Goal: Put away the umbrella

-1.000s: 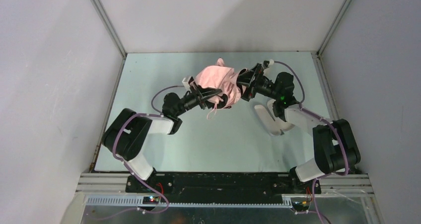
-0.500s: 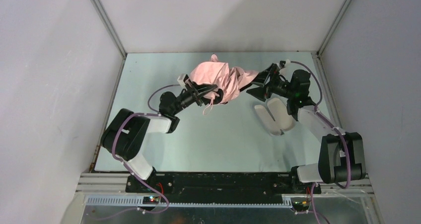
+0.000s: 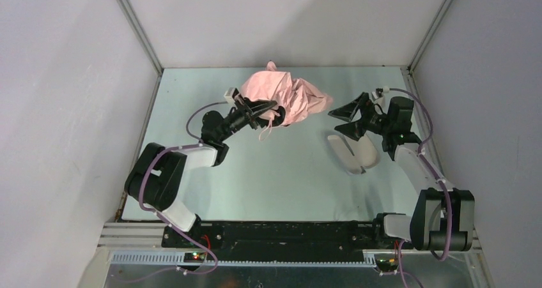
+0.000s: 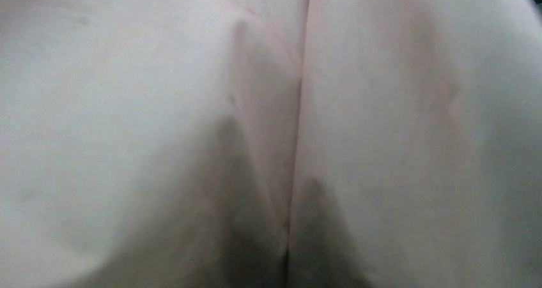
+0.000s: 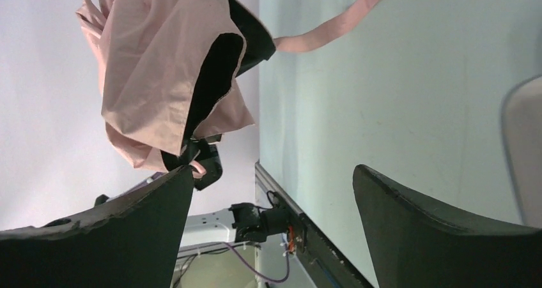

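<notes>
Umbrella, top view: we find it bunched and loosely gathered, raised off the table, projecting from the left gripper toward the right one.
Left gripper, top view: clenched on the near end of the umbrella; we cannot tell whether it has the handle or only fabric.
Right gripper, top view: released and empty, jaws spread wide, mouth facing the umbrella's far end and just apart from it.
Case, top view: lies on the table near the right gripper, on the side toward that arm's base.
Risk, top view: we judge that a low approach by the right gripper could knock the case out of position.
Umbrella, left wrist view: pink fabric fills the whole frame, right against the lens; no fingers are visible.
Risk, left wrist view: we have no sight of the grip here, so a slipping hold would go unnoticed.
Umbrella, right wrist view: hangs ahead of the open fingers, off to one side of the gap, black underside showing between pink folds.
Strap, right wrist view: trails loose beyond the folds, over the table.
Risk, right wrist view: we expect that closing here would pinch loose cloth only, not the ribs. The folds could then pull out and reopen, and the strap could snag a finger.
</notes>
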